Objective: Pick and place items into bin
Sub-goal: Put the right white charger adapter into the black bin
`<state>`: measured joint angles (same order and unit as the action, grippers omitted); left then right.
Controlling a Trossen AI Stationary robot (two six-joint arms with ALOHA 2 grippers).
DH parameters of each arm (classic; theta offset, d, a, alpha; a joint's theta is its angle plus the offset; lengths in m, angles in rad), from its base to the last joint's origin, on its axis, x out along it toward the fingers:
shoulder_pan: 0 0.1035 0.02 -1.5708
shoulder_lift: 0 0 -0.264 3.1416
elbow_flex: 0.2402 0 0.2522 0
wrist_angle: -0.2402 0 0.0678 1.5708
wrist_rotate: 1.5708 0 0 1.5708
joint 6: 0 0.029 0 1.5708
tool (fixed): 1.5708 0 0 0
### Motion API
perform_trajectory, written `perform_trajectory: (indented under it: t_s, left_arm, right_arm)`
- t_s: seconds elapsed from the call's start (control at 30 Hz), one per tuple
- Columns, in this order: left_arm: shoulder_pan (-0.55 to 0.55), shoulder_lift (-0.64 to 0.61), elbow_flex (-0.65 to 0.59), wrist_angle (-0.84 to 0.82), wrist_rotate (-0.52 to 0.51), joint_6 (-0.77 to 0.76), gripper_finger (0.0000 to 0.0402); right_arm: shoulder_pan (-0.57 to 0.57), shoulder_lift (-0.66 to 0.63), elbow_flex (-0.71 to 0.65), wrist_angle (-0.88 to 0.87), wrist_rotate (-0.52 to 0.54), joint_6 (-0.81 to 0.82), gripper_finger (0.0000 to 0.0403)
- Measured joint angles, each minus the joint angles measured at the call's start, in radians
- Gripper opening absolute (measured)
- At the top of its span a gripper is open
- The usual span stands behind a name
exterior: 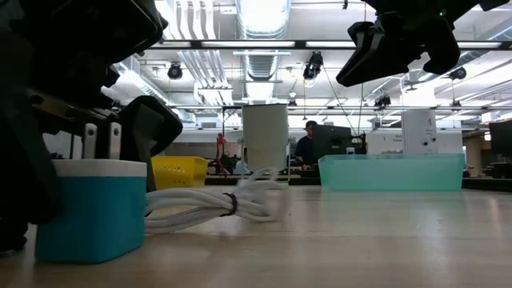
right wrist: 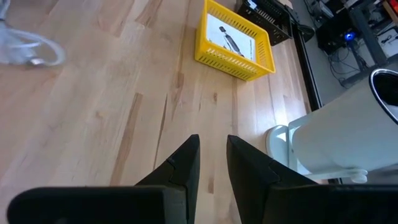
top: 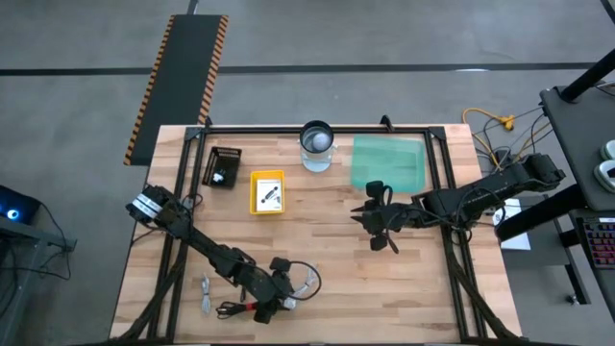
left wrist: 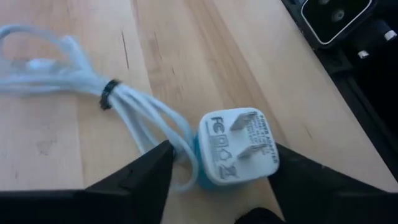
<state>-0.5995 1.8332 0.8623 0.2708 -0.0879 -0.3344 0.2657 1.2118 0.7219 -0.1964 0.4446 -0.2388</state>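
Here, nearest you in the low view, the blue-and-white charger plug (exterior: 90, 210) stands on the wooden surface (exterior: 360, 240) at the lower left of the frame, prongs up, with its white cable (exterior: 216, 204) bundled by a dark tie just beside it. The left end effector (left wrist: 214, 165) straddles this plug: in the left wrist view you see its two dark fingers (left wrist: 140, 177) spread wide, one on each side of the plug body, the near finger touching the cable loop; whether either pad presses the plug you cannot tell. In the high view the left end effector (top: 279, 288) sits at the lower centre-left of the frame, with a black cable coil with red tie (top: 235, 309) and a thin grey cable (top: 206, 294) lying near it to the left.

Farther up the high view, the right end effector (top: 377, 223) hangs above the surface right of centre, holding nothing; in the right wrist view its fingers (right wrist: 186, 163) stand narrowly apart.

Beyond, along the far edge of the surface, you find from left to right a small black tray (top: 223, 165), a yellow bin (top: 267, 191) holding a printed white card, a white cylindrical container (top: 316, 144), and a translucent green bin (top: 386, 161).
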Motion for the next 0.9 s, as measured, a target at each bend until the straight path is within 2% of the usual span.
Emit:
perform_trajectory:
  t_s: [0.2,0.27,0.67,0.9]
  left_arm:
    - [0.000,-0.019,0.000,-0.005,0.004,0.008,0.0142]
    - [0.002,-0.034,-0.001,-0.035,0.008,0.006,0.0129]
    - [0.014,-0.136,-0.002,-0.136,-0.008,0.087,0.0136]
    - [0.040,-0.285,-0.001,-0.452,-0.160,0.005,0.0137]
  right_arm:
    - [0.000,0.000,0.001,0.001,0.000,-0.004,0.0068]
    - [0.000,0.000,0.001,0.001,0.000,-0.005,0.0068]
    - [0.000,0.000,-0.003,0.001,0.001,-0.005,0.0068]
    - [0.000,0.000,-0.005,0.000,0.001,-0.005,0.0068]
